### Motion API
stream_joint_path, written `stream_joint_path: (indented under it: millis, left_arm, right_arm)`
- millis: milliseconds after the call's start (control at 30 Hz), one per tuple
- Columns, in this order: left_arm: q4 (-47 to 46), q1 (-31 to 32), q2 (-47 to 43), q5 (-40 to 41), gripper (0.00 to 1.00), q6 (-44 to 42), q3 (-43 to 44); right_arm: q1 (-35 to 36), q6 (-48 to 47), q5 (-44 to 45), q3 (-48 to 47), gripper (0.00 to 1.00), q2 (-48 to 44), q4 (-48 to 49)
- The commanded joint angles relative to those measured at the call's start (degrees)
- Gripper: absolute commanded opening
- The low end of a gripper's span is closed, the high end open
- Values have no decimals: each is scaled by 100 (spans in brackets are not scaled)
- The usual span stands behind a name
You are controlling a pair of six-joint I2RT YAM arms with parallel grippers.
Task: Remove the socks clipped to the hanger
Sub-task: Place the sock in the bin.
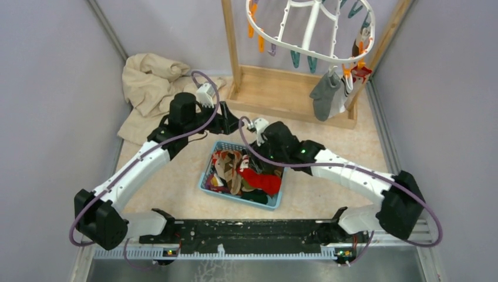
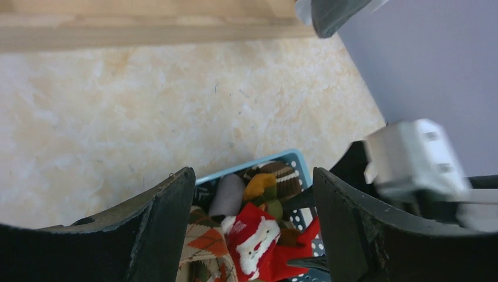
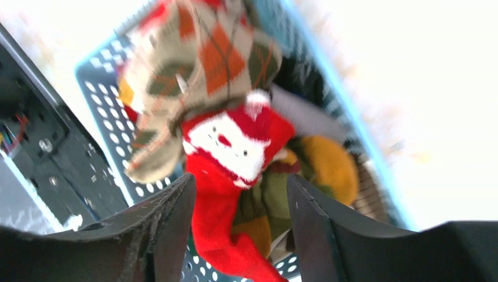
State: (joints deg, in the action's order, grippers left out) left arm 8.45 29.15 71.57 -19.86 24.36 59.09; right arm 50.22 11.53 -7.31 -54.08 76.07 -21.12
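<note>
The right fingers (image 3: pixel 167 226) stand apart, released, low over the blue basket (image 1: pixel 207 169). A red Santa sock (image 3: pixel 235 141) lies under the gap between them; whether its tail brushes a finger I cannot tell. The left fingers (image 2: pixel 161 220) are spread wide and empty at the basket's far rim, close beside the right wrist.

The basket sits on the bench (image 1: pixel 335 182) at the centre of the top view and holds a heap of socks (image 1: pixel 249 176). Grey socks (image 1: pixel 326 97) hang clipped to the white hanger (image 1: pixel 312 26) at the upper right, next to the wooden rack (image 1: pixel 282 88) post.

In my judgement, a rising right finger could snag the Santa sock and drag it out. The two wrists are near enough to knock together. A sideways tug on the grey socks might swing the hanger or tip the rack instead of opening the clip.
</note>
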Motion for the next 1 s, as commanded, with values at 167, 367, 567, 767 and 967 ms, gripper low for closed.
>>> stream_joint_path:
  millis: [167, 367, 567, 767, 967]
  left_arm:
    - [117, 21, 217, -55, 80, -170, 1008]
    - [142, 172, 599, -136, 80, -183, 1529]
    - [-163, 517, 1111, -258, 81, -187, 1898]
    - [-1702, 942, 1878, -674, 86, -329, 1915]
    - [-2985, 1292, 2951, -1115, 90, -307, 2272]
  right_arm:
    - [-602, -59, 1616, -858, 63, -1543, -70]
    - [-2312, 266, 1542, -88, 64, -2141, 544]
    - [-3151, 358, 1013, 27, 65, -2298, 997]
    - [-3673, 495, 807, -472, 65, -2452, 859]
    - [-3914, 624, 1200, -1082, 65, -2837, 228]
